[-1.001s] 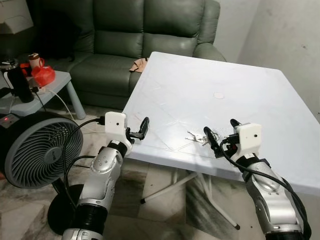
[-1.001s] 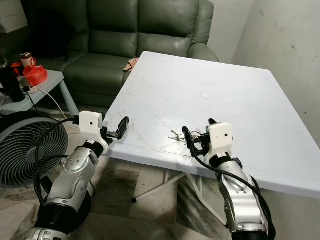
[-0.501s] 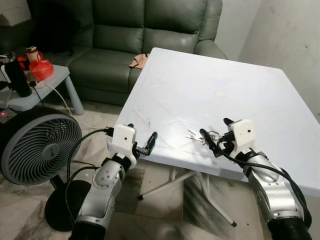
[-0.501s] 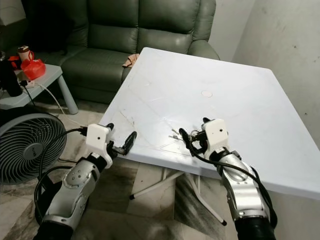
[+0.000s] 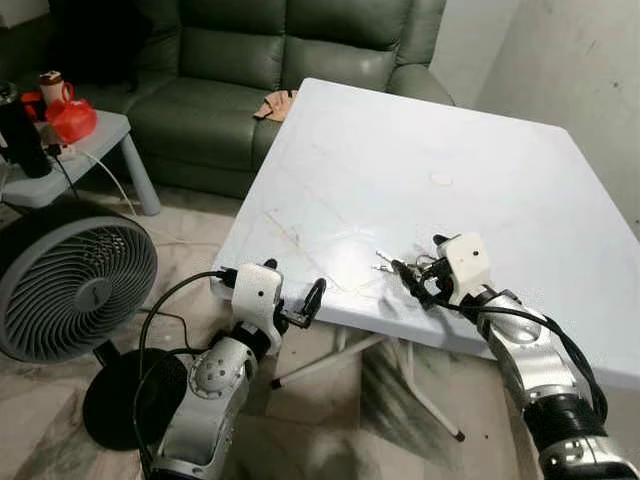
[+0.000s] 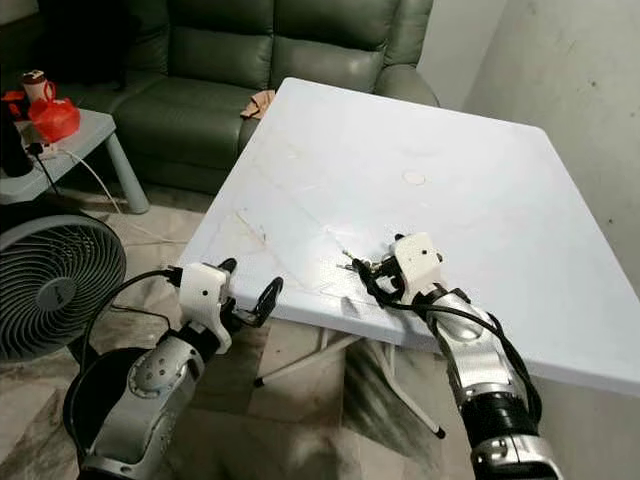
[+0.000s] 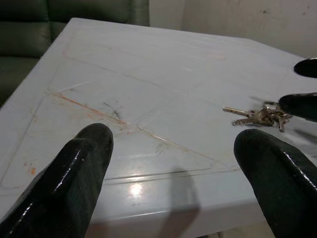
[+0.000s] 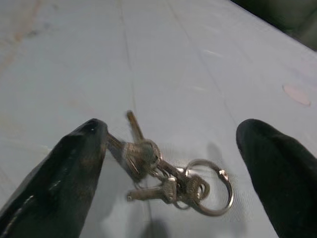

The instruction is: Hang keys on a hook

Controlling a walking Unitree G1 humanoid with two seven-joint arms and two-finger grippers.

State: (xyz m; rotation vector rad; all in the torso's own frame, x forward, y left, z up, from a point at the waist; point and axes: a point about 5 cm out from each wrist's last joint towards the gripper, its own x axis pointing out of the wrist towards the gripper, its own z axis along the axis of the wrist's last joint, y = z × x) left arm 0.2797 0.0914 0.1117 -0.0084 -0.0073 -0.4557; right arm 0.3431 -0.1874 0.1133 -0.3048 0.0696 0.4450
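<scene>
Keys [image 8: 168,178]: small bunch on a ring, flat on the white tabletop [image 5: 480,130] near its front edge. Right gripper [image 8: 171,148]: fingers spread, one on each side of the bunch, not closed on it. Risk: thin flat metal may slip from the closing fingers or skid toward the near edge and drop. Left gripper [image 5: 297,305]: open, idle just off the front edge. Room: tabletop bare behind; no hook visible.
</scene>
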